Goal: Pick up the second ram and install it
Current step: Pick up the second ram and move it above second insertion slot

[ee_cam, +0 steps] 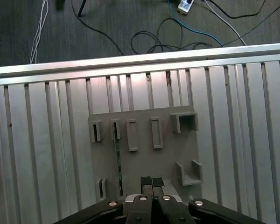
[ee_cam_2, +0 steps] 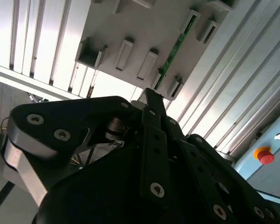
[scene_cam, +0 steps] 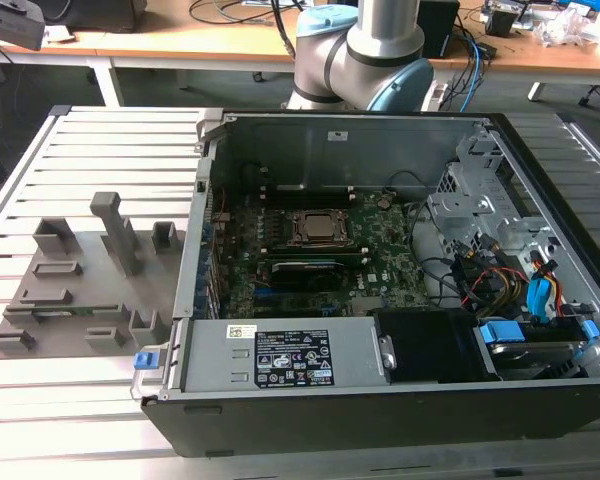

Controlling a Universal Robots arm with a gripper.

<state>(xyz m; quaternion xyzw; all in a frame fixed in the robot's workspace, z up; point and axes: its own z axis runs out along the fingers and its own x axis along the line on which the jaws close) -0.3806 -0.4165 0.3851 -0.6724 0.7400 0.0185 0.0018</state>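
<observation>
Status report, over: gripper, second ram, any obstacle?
Gripper shut, empty, above the holder. Ram on edge in holder slots, not gripped. Nothing between them.

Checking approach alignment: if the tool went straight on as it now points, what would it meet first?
Probably a bare patch of the flat grey plastic holder plate, just beside the thin green circuit-board ram stick held in its slots; the tool looks offset from the stick. Depth is unclear.
</observation>
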